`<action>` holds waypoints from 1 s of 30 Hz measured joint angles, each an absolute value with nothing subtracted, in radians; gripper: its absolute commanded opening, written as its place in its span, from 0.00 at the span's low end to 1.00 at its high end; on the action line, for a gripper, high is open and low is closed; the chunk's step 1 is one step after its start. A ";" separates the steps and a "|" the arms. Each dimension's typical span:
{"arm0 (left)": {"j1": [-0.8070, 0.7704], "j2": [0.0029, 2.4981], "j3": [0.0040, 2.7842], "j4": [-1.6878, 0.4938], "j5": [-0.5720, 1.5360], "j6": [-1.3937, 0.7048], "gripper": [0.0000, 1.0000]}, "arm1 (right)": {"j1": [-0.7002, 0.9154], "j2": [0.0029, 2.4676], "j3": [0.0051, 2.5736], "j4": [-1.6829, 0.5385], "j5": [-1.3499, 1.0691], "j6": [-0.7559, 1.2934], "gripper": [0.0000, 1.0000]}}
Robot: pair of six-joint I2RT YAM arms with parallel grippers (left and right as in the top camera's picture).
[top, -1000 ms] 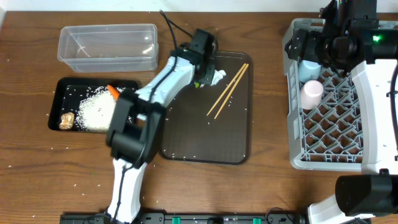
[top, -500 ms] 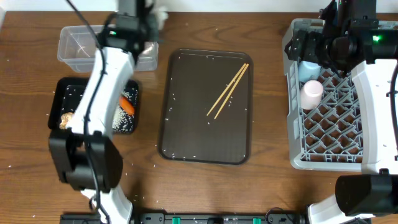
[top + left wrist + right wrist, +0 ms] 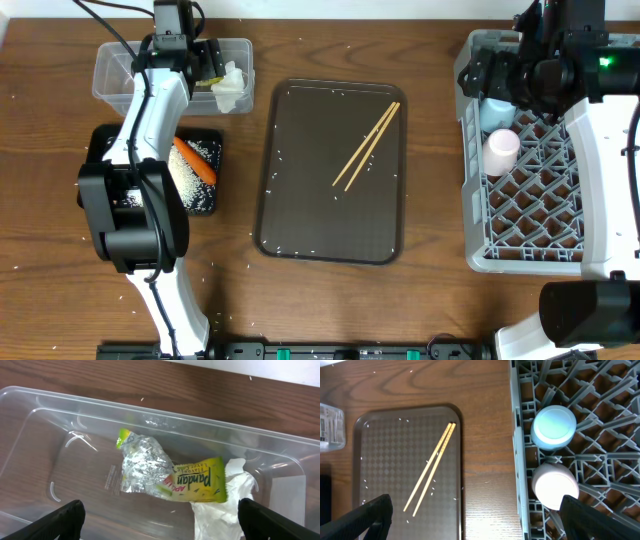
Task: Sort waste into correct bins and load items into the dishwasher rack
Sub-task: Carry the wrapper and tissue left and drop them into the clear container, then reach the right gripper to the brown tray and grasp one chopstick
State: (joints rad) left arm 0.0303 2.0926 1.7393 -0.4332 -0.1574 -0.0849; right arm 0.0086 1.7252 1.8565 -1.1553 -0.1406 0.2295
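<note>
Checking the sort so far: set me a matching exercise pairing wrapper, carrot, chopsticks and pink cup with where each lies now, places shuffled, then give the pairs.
Things
1. wrapper
2. carrot
3. chopsticks
4. pink cup

Places
A. in the grey rack
B. on the black tray
C. in the clear tub
D. on the brown tray

Pairs: 1-C, 2-B, 3-D, 4-A
</note>
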 measured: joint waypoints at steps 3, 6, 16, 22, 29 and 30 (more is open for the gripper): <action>0.026 2.076 1.739 -0.466 -0.156 -0.085 0.98 | 0.009 1.725 1.856 -1.155 -0.141 0.229 0.99; 0.010 2.021 1.738 -0.558 -0.123 -0.085 0.98 | 0.009 1.725 1.856 -1.155 -0.142 0.229 0.99; -0.115 1.810 1.738 -0.828 0.033 -0.129 0.98 | 0.141 1.774 1.856 -1.148 -0.149 0.229 0.99; -0.113 1.831 1.738 -0.866 0.050 -0.171 0.98 | 0.268 1.909 1.856 -1.151 -0.155 0.236 0.99; -0.113 1.831 1.738 -0.902 0.059 -0.184 0.98 | 0.361 2.074 1.855 -1.158 -0.145 0.268 0.73; -0.113 1.831 1.738 -0.912 0.062 -0.184 0.98 | 0.364 2.094 1.855 -1.159 -0.139 0.276 0.70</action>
State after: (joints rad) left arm -0.1131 1.8313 1.7378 -0.9119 0.0620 -0.1844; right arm 0.3641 2.0941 1.8549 -1.1587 -0.1390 0.2764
